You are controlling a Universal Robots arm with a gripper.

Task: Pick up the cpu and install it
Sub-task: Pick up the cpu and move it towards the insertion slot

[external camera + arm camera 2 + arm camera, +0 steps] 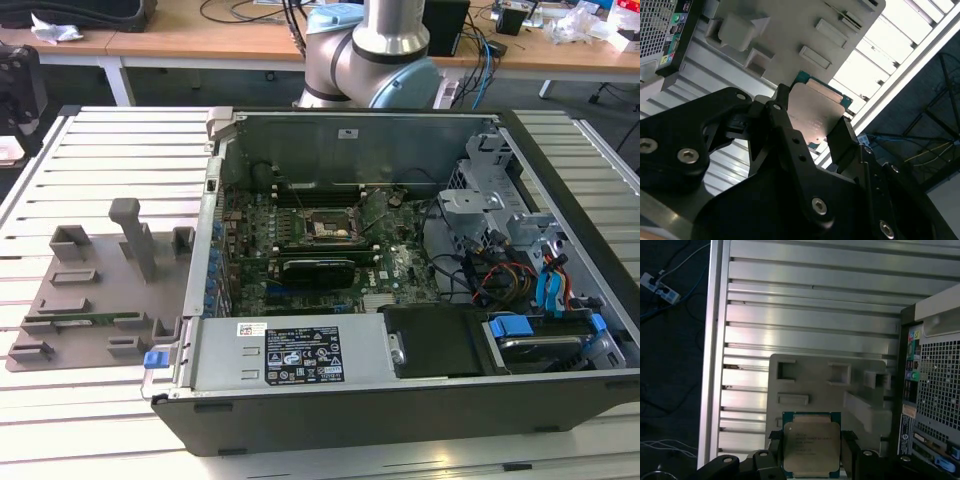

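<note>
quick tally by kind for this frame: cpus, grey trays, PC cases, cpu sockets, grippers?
cpu: 1, gripped between the jaws
grey tray: 1
open computer case: 1
cpu socket: 1, on the green motherboard
gripper: 1
Total: 5

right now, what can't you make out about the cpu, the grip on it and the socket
cpu underside: faces away in both wrist views, so its contacts are hidden.
cpu side edges: the fingers of the gripper cover them in both wrist views, so the exact contact is hidden.
socket: too small in the exterior view to tell whether its frame is open or occupied.
</note>
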